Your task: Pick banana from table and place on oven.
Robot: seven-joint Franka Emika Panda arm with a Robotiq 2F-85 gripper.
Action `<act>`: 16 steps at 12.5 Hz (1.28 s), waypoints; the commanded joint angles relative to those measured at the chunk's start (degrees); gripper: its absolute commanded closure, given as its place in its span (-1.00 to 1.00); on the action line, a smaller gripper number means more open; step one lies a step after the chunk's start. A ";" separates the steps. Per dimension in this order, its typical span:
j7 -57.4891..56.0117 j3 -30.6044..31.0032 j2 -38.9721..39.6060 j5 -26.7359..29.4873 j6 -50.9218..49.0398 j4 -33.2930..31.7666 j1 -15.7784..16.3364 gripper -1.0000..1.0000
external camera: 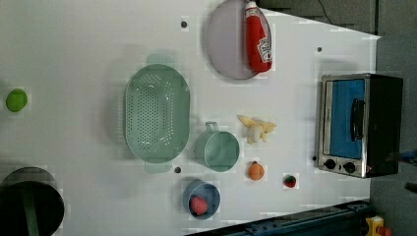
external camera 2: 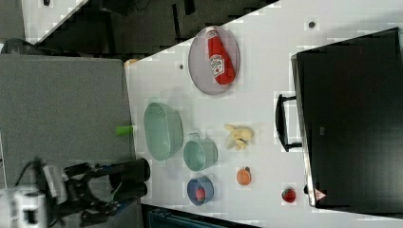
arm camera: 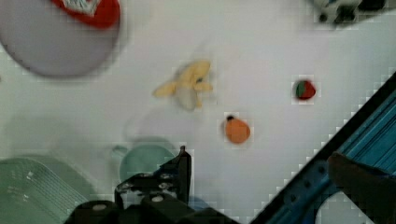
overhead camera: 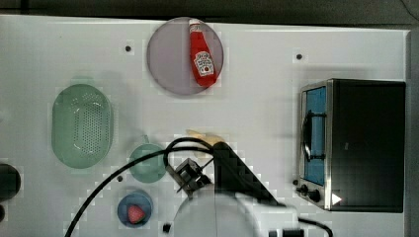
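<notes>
Left view puts the banana (external camera: 256, 129) flat on the white table (external camera: 74, 44), part peeled and untouched, between the small green cup (external camera: 218, 149) and the toaster oven (external camera: 361, 124), with the orange fruit (external camera: 255, 171) just beside it. In the right view the gripper (external camera 2: 127, 183) hangs off the table's edge, well apart from the banana (external camera 2: 239, 136), its jaws spread wide and holding nothing; the wrist view looks past the gripper (arm camera: 180, 165) at the banana (arm camera: 187, 85) lying out ahead. By my judgement the job stands at its first step, the approach: the pick is not yet begun and the oven's black top (overhead camera: 373, 143) is bare. The next move calls for carrying the open jaws past the cup to the fruit, lining them across its narrow width, then lowering without nudging the orange fruit. Counting outward: one banana, one oven, one orange fruit, one small red-and-green strawberry-like piece (external camera: 290, 181), one green cup, one green colander (external camera: 156, 112), one blue bowl (external camera: 201, 198) with a pink item inside, one grey plate (external camera: 228, 42) bearing one ketchup bottle (external camera: 258, 38), and one lime-green ball (external camera: 16, 100).
</notes>
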 commanded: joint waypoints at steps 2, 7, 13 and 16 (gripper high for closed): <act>-3.89 0.01 7.53 0.05 5.01 -1.08 -2.32 -1.00; -3.89 0.71 18.40 0.04 22.37 -7.49 -2.22 -1.00; -3.88 0.75 32.42 0.04 47.38 -17.00 -2.10 -1.00; -3.79 0.95 38.10 0.04 54.50 -19.26 -1.61 -1.00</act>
